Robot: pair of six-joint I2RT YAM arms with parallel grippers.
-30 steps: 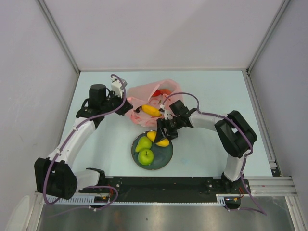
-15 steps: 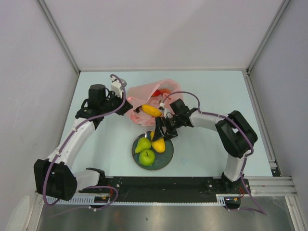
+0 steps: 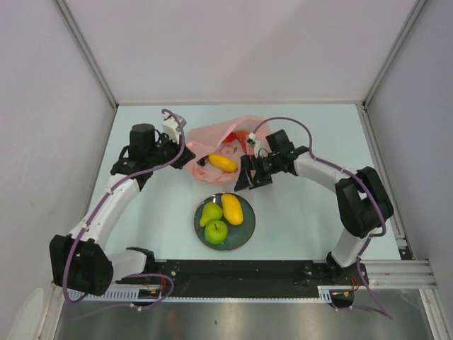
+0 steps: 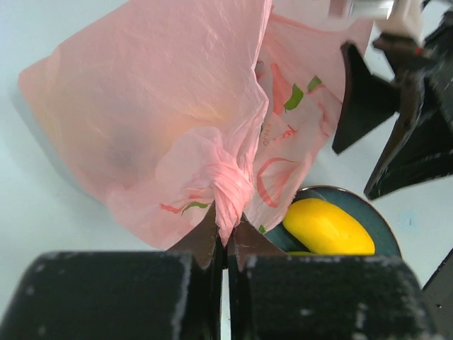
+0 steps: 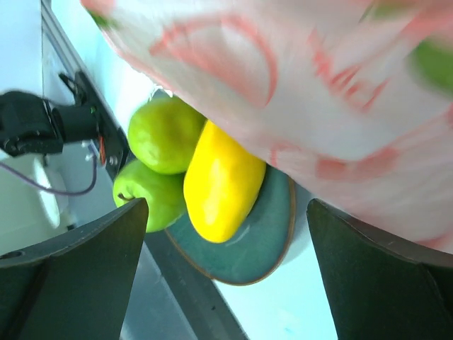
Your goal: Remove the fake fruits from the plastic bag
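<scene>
We're seeing the plastic bag (image 3: pixel 212 138) lying crumpled just beyond the plate (image 3: pixel 246 228), on its far side. At the bag's left edge the left gripper (image 4: pixel 226 234) is pinching a twisted bunch of the pink film, jaws pressed together on it. Between bag and plate the right gripper (image 3: pixel 250 181) is hanging with its fingers spread wide and nothing in them.

Three fruits are sitting on the plate. The mango (image 3: pixel 232 209) is lying flat on the right half, its long axis running from the bag side toward the arm bases, with the near end leaning right. The green pear (image 3: pixel 210 212) is touching the mango's left side, and the green apple (image 3: pixel 216 231) is sitting at the plate's near edge.

Beyond the plate, a yellow piece (image 3: pixel 223 162) is showing in the bag's opening, its long axis running roughly left-right. A red piece (image 3: pixel 243 136) is showing farther back.

The table (image 3: pixel 304 212) is pale mint and matte, and plain white walls (image 3: pixel 233 49) are boxing it in.
</scene>
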